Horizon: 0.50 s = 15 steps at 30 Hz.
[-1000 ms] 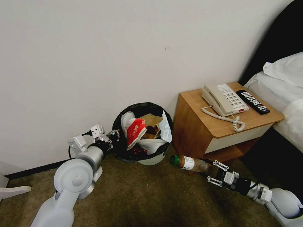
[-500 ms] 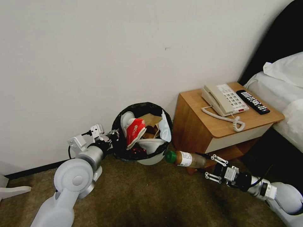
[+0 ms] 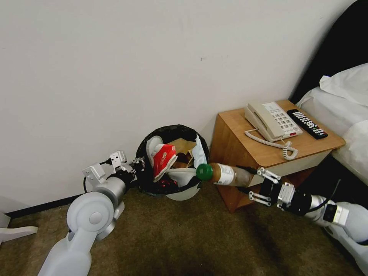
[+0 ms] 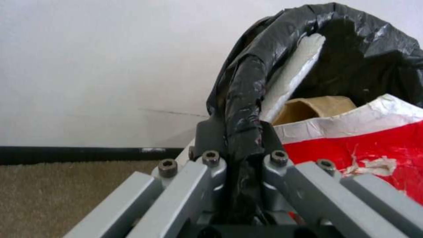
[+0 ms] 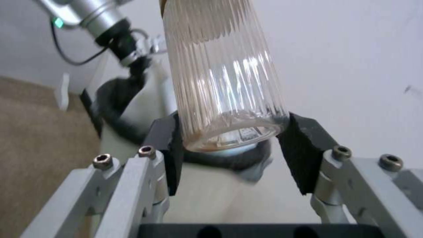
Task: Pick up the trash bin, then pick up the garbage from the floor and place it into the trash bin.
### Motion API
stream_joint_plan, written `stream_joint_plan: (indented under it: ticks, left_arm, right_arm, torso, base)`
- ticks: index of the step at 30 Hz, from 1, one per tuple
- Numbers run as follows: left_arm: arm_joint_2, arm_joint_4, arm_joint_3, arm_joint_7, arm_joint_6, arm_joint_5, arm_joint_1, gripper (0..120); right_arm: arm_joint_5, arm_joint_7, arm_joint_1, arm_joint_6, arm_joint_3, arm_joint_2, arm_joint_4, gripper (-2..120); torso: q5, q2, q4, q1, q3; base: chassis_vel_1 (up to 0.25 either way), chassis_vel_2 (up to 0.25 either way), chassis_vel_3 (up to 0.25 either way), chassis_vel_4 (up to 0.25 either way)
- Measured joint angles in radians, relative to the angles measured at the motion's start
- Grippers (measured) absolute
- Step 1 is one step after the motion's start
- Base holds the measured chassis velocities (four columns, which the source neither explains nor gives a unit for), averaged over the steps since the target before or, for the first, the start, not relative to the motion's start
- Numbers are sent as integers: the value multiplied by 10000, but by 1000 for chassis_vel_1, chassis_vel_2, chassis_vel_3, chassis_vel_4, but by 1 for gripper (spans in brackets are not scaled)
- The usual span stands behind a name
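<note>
The trash bin (image 3: 180, 194), white with a black bag over its rim, stands tilted toward me by the wall. It holds garbage: a red paper cup (image 3: 165, 159), a brown paper bag (image 3: 184, 146), a white slipper (image 3: 184, 176) and a pale mask (image 3: 200, 153). My left gripper (image 3: 138, 165) is shut on the bin's bagged rim (image 4: 240, 132), beside the red cup (image 4: 365, 152). My right gripper (image 3: 253, 184) is shut on the base of a clear bottle (image 3: 229, 174), held sideways above the floor (image 3: 172, 237). Its green cap (image 3: 204, 172) is at the bin's right rim. The black pads (image 5: 170, 148) clamp the ribbed bottle (image 5: 220, 72).
A wooden nightstand (image 3: 234, 153) stands right of the bin, just behind the bottle. On it are a beige phone (image 3: 272, 120) and a remote (image 3: 306, 123). A bed (image 3: 345, 107) is at the far right. A white object (image 3: 15, 232) lies at the left edge.
My right gripper has lifted the bottle off the carpet and carried it up and left, bringing the cap to the bin's rim. The left arm and bin have not moved.
</note>
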Motion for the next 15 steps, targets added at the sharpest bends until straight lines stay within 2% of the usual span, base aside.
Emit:
stream_joint_plan:
  ticks: [9,12,15]
  left_arm:
    - [75,20,260,4,0,112,-2,4]
    - [99,39,537,5,0,184,-105,4]
    - [109,40,636,5,0,203,-142,4]
  right_arm:
    - [498,161,969,-343,-359,-471,189,45]
    - [937,201,1746,-755,-701,-812,247,45]
    - [1132,216,1918,-886,-805,-946,272,45]
  torso:
    - [0,0,0,0,0]
    - [0,0,0,0,0]
    - [-1,0,0,0,1]
  base:
    - [0,0,0,0]
    - [0,0,0,0]
    - [0,0,0,0]
